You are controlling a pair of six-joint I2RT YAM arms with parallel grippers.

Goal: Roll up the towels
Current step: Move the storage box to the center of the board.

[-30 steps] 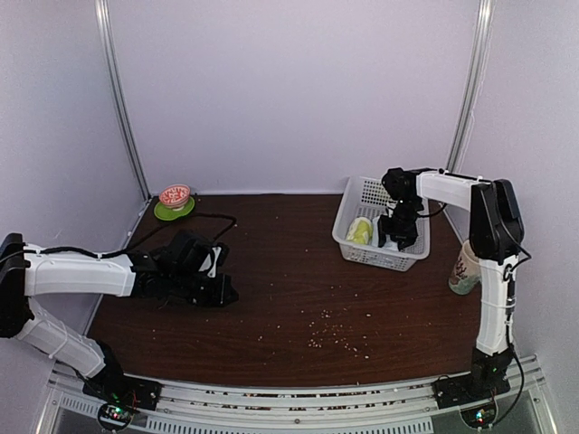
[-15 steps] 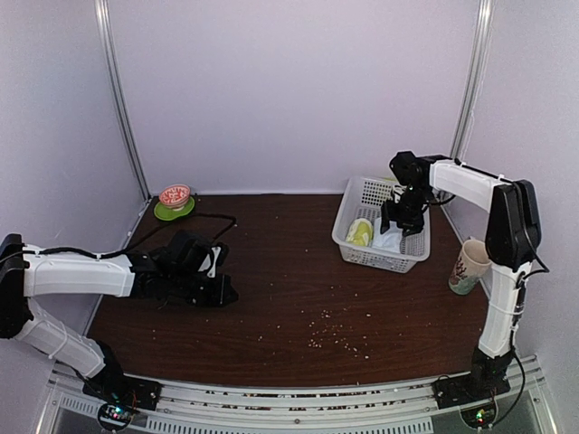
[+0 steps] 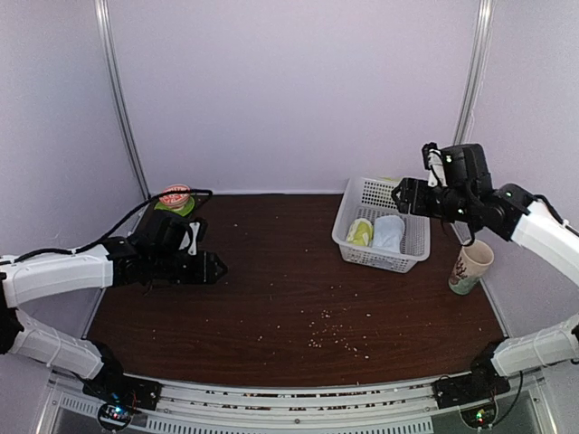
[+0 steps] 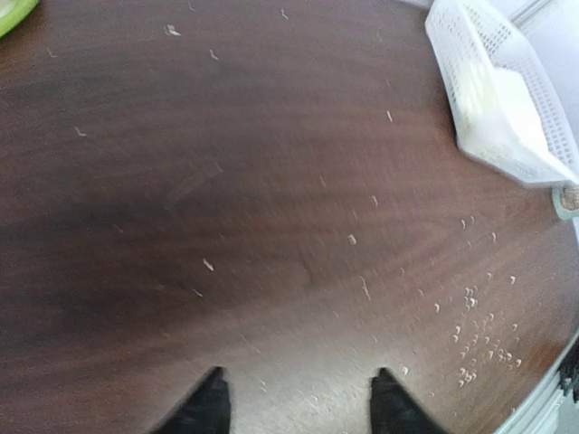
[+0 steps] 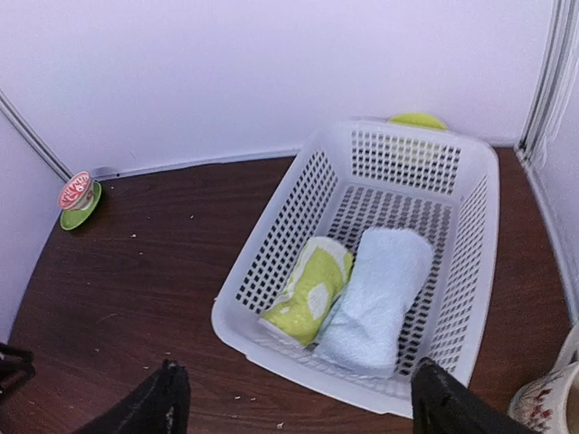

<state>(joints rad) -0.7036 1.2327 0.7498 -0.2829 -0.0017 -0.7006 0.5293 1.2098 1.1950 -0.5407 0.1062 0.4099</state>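
Note:
Both towels lie rolled side by side in a white mesh basket (image 3: 381,261) (image 5: 271,242) at the back right of the table. The yellow-green towel (image 3: 359,232) (image 5: 311,287) with white patterns is on the left. The longer light-blue towel (image 3: 390,232) (image 5: 378,297) touches it on the right. My right gripper (image 3: 403,195) (image 5: 296,365) hangs open above and to the right of the basket, holding nothing. My left gripper (image 3: 213,267) (image 4: 298,372) hovers open and empty over bare wood at the left. The basket (image 4: 543,113) shows blurred in the left wrist view.
A green saucer with a red-patterned bowl (image 3: 175,199) (image 5: 76,197) sits at the back left corner. A patterned cup (image 3: 470,265) (image 5: 554,405) stands right of the basket. Crumbs (image 3: 331,336) are scattered over the front middle of the brown table. Pale lavender walls enclose three sides.
My right gripper rose out of the basket, drew back to the right and opened wider, leaving the light-blue towel inside. My left gripper opened and lifted slightly toward the back left.

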